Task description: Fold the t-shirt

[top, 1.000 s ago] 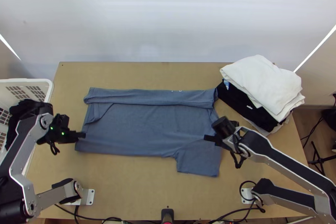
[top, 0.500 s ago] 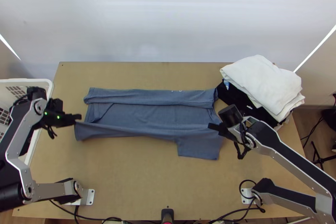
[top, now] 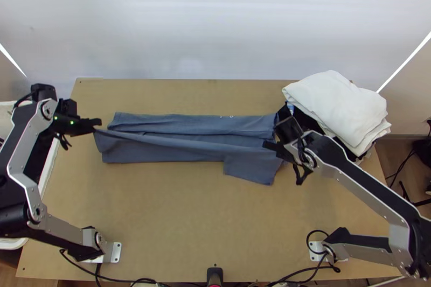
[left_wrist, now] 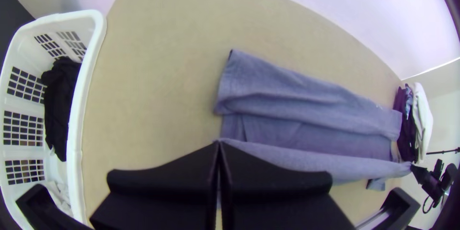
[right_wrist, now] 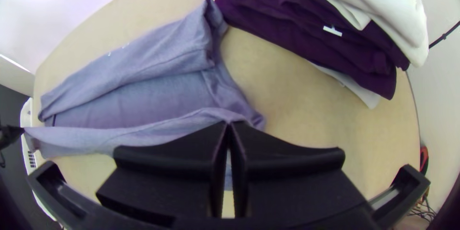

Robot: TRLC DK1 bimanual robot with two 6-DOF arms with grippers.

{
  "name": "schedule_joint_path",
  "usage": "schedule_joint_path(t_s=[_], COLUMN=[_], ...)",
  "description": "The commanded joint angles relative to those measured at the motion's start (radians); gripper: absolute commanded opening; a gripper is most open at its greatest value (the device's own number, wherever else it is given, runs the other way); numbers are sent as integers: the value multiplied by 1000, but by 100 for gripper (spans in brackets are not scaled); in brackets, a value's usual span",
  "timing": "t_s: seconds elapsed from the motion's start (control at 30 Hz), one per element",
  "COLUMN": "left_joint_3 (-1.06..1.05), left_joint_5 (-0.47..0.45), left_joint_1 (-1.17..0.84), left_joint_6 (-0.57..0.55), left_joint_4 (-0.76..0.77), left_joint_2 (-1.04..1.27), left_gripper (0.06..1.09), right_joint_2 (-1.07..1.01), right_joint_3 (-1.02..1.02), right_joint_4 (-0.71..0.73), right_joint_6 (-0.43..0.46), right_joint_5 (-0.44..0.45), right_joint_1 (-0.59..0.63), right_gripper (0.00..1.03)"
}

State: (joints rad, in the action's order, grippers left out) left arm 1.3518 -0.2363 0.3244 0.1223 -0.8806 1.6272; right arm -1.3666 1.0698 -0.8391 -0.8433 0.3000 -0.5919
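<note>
My left gripper point(top: 97, 122) is shut on the near-side edge of the blue t-shirt point(top: 188, 123) at its left end. At the other end my right gripper point(top: 269, 148) is shut on the same raised part, with a sleeve hanging below it. The far side of the shirt lies folded inward as a long strip. Between the two grippers the cloth is stretched above the table. In the left wrist view, my left gripper point(left_wrist: 219, 144) has its fingertips together at the cloth point(left_wrist: 306, 100); in the right wrist view, my right gripper point(right_wrist: 230, 125) pinches the shirt point(right_wrist: 143, 98).
A stack of folded clothes, white point(top: 339, 104) over black, stands on the table's right side, close beyond the right gripper. At the left table edge is a white basket point(left_wrist: 76, 115) with dark cloth in it. Bare table point(top: 178, 222) lies on the near side.
Both grippers have moved toward the table's far side, the left one farther. The near part of the shirt has lifted and come along, its sleeve shifting away from the near edge.
</note>
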Motion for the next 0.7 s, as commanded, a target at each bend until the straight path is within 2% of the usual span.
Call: schedule_joint_path(t_s=[0.0, 0.67], left_joint_3=[121, 264], left_joint_5=[-1, -1], left_joint_1=[-24, -85], left_joint_6=[-23, -27], left_joint_4=[0, -11], left_joint_2=[74, 183], left_gripper=[10, 10], right_joint_2=[-101, -502], right_joint_3=[99, 460], right_joint_4=[11, 66], right_joint_6=[-7, -5], right_joint_5=[28, 64], right_joint_1=[27, 110], right_gripper=[3, 3])
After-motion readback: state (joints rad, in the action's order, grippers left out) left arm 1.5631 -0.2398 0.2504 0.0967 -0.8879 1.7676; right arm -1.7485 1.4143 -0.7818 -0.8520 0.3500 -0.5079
